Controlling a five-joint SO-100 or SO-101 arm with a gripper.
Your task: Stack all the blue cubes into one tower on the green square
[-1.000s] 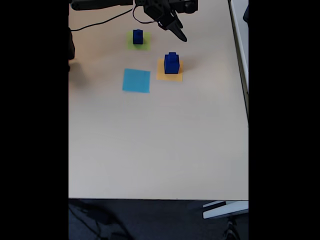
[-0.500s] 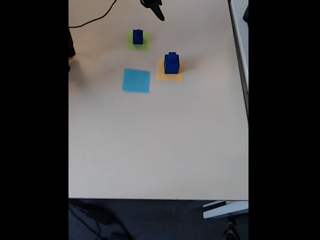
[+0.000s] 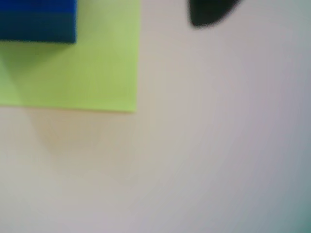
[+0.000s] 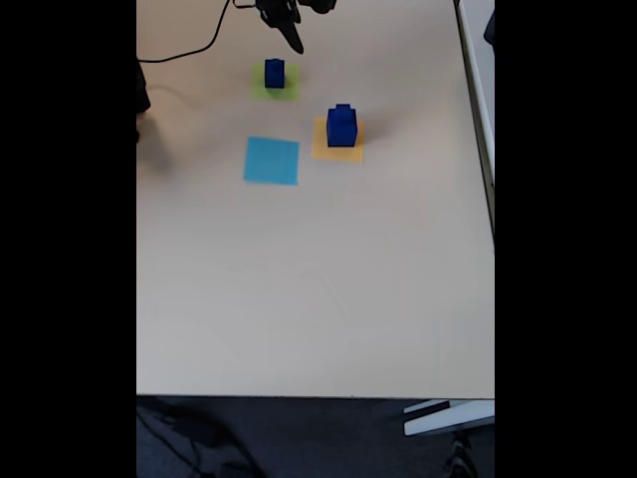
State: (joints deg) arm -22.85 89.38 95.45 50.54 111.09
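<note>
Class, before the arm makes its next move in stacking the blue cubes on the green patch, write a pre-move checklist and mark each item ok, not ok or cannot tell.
1. Blue cube sits on the green square: ok.
2. All cubes on green: not ok; a stepped blue stack stands on the orange square.
3. Gripper free of the cubes, above the green square in the fixed view: ok.
4. Gripper open: cannot tell.
5. Light-blue square bare: ok.
</note>
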